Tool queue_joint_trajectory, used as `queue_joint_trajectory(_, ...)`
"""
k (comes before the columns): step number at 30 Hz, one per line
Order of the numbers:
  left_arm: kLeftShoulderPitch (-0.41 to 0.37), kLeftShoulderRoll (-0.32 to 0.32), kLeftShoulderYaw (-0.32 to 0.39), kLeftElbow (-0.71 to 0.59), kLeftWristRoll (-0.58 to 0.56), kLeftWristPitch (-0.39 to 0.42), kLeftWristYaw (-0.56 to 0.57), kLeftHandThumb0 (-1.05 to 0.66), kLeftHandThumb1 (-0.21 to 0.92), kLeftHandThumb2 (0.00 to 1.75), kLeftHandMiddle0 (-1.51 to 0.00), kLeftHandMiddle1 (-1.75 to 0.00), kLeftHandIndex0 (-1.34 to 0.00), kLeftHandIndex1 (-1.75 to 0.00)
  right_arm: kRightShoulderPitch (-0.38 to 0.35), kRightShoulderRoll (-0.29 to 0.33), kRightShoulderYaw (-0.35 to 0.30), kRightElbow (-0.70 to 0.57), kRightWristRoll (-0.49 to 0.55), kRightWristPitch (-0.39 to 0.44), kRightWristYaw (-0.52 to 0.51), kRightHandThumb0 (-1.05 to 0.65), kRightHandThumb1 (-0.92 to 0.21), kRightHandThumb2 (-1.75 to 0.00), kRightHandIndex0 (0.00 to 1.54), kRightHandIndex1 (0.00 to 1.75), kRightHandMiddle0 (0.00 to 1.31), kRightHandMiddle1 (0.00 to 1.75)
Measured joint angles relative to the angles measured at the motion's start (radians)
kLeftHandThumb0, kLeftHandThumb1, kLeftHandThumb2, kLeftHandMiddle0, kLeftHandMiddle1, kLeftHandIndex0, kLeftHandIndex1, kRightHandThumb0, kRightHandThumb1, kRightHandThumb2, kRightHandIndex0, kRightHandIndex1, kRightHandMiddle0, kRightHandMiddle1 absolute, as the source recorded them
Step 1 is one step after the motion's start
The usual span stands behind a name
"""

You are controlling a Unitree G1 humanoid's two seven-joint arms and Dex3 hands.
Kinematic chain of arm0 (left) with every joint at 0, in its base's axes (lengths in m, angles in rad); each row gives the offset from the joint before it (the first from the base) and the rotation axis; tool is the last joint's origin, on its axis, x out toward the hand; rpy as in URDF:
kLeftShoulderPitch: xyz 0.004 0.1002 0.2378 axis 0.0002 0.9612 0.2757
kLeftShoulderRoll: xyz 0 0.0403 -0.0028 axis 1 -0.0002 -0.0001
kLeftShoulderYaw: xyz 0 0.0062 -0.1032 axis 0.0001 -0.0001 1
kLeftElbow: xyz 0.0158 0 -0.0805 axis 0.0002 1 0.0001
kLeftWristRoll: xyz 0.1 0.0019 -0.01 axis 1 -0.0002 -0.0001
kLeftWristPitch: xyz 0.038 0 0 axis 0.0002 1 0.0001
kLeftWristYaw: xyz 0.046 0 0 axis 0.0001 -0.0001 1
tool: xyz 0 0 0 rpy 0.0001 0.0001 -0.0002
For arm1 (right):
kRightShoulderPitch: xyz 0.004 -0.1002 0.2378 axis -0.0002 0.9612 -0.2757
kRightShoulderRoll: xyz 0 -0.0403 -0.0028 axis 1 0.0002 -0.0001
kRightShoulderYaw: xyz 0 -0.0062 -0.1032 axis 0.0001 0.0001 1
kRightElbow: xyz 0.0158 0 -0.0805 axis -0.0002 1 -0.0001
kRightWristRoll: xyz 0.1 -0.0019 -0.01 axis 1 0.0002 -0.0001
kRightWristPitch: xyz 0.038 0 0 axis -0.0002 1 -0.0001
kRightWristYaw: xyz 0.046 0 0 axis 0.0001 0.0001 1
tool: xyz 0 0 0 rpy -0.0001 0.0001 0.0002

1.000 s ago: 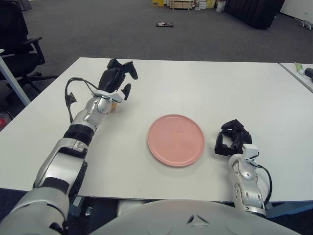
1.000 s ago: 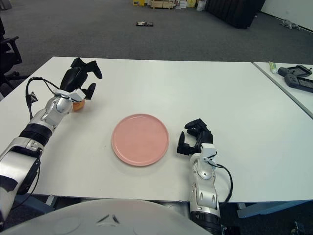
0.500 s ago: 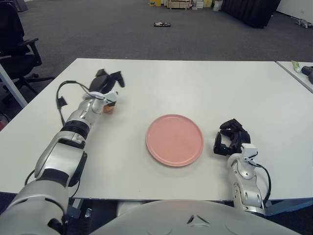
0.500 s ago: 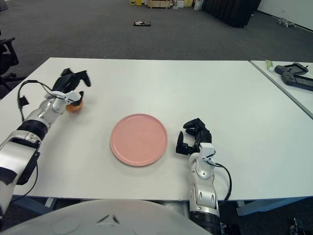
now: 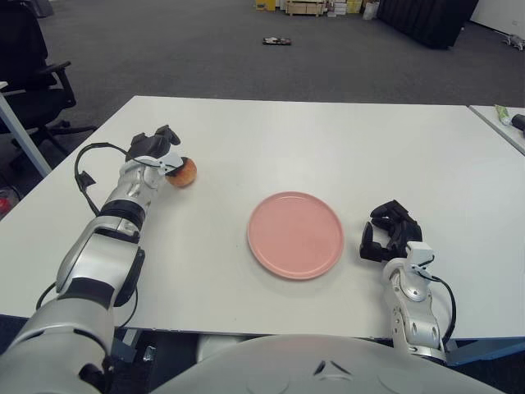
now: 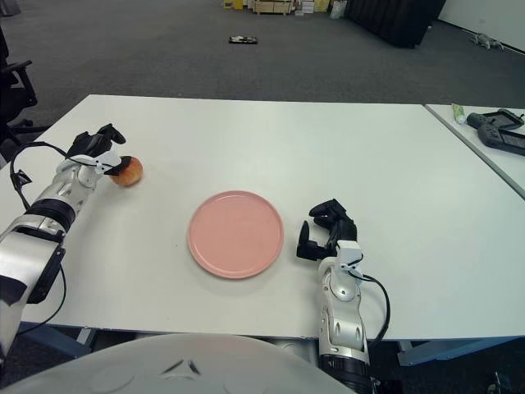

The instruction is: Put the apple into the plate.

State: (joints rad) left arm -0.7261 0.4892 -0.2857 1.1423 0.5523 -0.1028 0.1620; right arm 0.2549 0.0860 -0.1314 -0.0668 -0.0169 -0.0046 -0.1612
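Left eye view: the left hand (image 5: 153,151) near the table (image 5: 328,139)'s left edge touches the apple (image 5: 182,172) sideways, whether gripping I cannot tell, so it could roll away from the plate (image 5: 295,234), while the right hand (image 5: 390,232) sits loosely curled, empty.

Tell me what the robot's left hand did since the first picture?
The left hand pulled back from over the apple toward the robot's left and now sits just beside it, so more of the apple shows. Whether it is gripping the apple is unclear. The apple is on the table about where it was. The plate and the right hand beside it stayed put.
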Motion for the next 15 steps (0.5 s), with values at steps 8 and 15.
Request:
queue_joint_trajectory(8, -0.009, 0.034, -0.033, 0.005, 0.015, 0.002, -0.051, -0.96, 0.8, 0.53, 0.0, -0.01, 0.0, -0.02, -0.002, 0.0, -0.003, 0.005, 0.005, -0.006, 0.006, -0.01, 0.1, -1.75, 0.94, 1.75, 0.74, 1.61)
queue_joint_trajectory(15, -0.013, 0.057, -0.042, 0.018, 0.015, -0.006, -0.084, -0.96, 0.78, 0.54, 0.0, 0.0, 0.0, 0.0, -0.002, 0.0, -0.001, 0.007, 0.002, -0.007, 0.004, -0.01, 0.1, -1.75, 0.94, 1.75, 0.74, 1.61)
